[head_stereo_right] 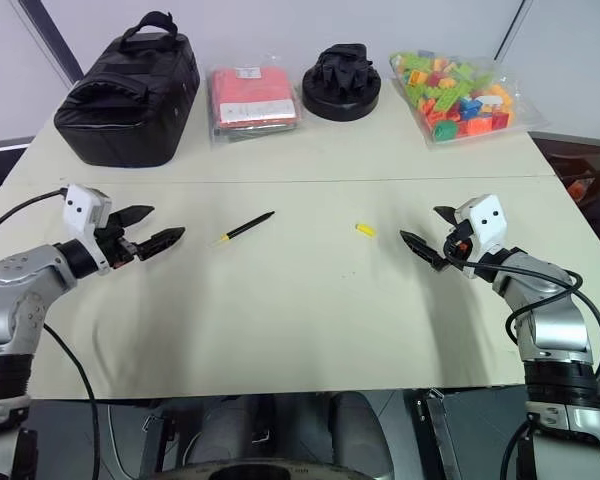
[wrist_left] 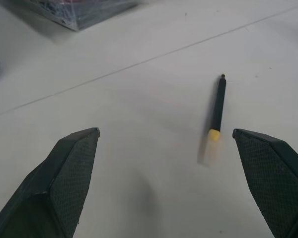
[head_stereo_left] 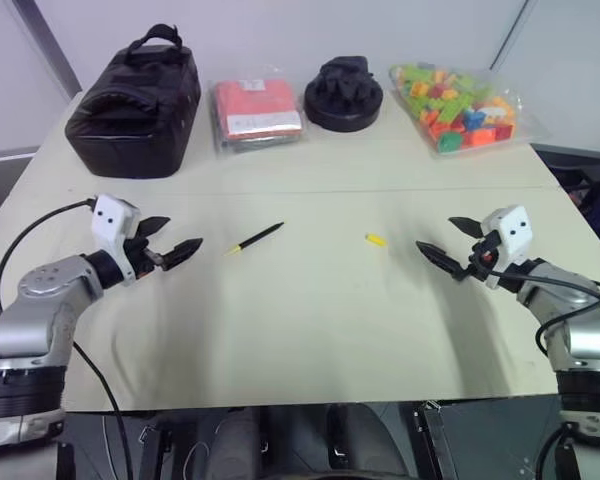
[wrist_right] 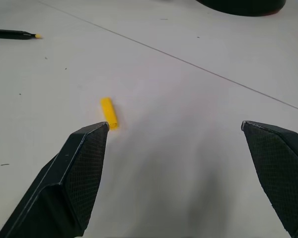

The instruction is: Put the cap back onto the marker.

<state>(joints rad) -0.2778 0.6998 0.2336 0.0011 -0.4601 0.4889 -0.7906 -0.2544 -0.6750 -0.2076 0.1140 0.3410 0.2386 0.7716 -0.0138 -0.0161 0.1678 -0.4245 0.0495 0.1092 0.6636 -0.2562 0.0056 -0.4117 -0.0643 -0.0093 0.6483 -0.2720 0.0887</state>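
The marker point(head_stereo_left: 255, 238) and the cap point(head_stereo_left: 377, 239), lying apart on the cream table point(head_stereo_left: 310, 330) between two empty grippers.

The marker lies flat just ahead of the left gripper point(head_stereo_left: 170, 240), its long axis slanted, the small yellow end nearer that gripper and the black end angled away toward the far edge of the table. The cap lies on its side just ahead of the right gripper point(head_stereo_left: 450, 240), well apart from the marker. Both grippers hover with fingers spread wide, holding nothing and pointing inward toward each other. Along the far edge, beyond both grippers, stand a black bag point(head_stereo_left: 135, 105), a red packet point(head_stereo_left: 257, 112) whose white label cannot be read, a black round object point(head_stereo_left: 344, 93) and a clear bag of toy bricks point(head_stereo_left: 460, 105). The table between grippers, marker and cap is bare.
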